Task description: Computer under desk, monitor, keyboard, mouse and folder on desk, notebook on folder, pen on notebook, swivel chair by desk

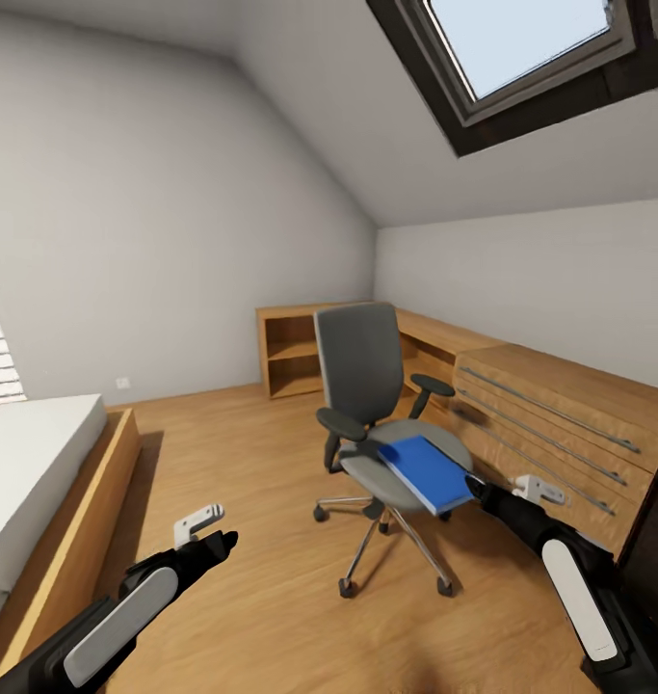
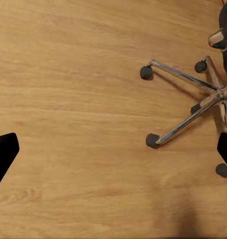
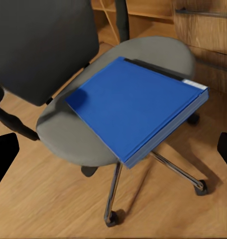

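Nearest, the left gripper point(image 1: 213, 540) hangs low over bare wood floor point(image 1: 251, 501) at the near left, fingers released and holding nothing; its wrist view looks down on the chrome star base point(image 2: 213, 99) well to one side.

The right gripper point(image 1: 478, 490) sits just at the near right edge of the folder point(image 1: 427, 472). Its fingers point(image 3: 4, 154) are spread wide at either side of the wrist view and have closed on nothing yet.

The folder lies flat on the seat of the swivel chair point(image 1: 367, 386), one corner overhanging the seat's near right rim.

The likely trouble: the chair stands on castors, so a push from the gripper could roll or spin it away. A nudge on that overhanging corner could also tip the thin folder onto the floor.

Farther right, a light-wood drawer chest point(image 1: 560, 424) stands close behind the chair, leaving little room for the arm.
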Motion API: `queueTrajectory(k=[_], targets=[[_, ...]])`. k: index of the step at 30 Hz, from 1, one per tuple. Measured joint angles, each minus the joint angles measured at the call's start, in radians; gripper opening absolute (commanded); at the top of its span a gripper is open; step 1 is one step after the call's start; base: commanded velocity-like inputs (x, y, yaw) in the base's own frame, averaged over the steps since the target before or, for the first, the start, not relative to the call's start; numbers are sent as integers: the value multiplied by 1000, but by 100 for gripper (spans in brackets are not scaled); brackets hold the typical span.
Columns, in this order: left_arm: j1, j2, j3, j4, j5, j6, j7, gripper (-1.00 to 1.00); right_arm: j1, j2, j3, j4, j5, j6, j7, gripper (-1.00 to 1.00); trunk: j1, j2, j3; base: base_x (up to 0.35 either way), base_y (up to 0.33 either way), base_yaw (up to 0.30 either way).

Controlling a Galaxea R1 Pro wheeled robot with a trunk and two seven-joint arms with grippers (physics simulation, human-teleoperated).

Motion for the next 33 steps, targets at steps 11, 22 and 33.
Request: queueTrajectory(k=[11,22,33], targets=[[0,0,4,-29,0,0,-1,100,0,0,0,1,-1,5,0,100,0,0,8,0,10,-267],[0,0,3,-41,0,0,6,100,0,2,0,2,0,5,0,100,31,-56,-15,0,0,-61],[0,0,1,-79,0,-1,6,100,0,2,0,2,0,5,1,100,73,-133,-50,0,0,-1]])
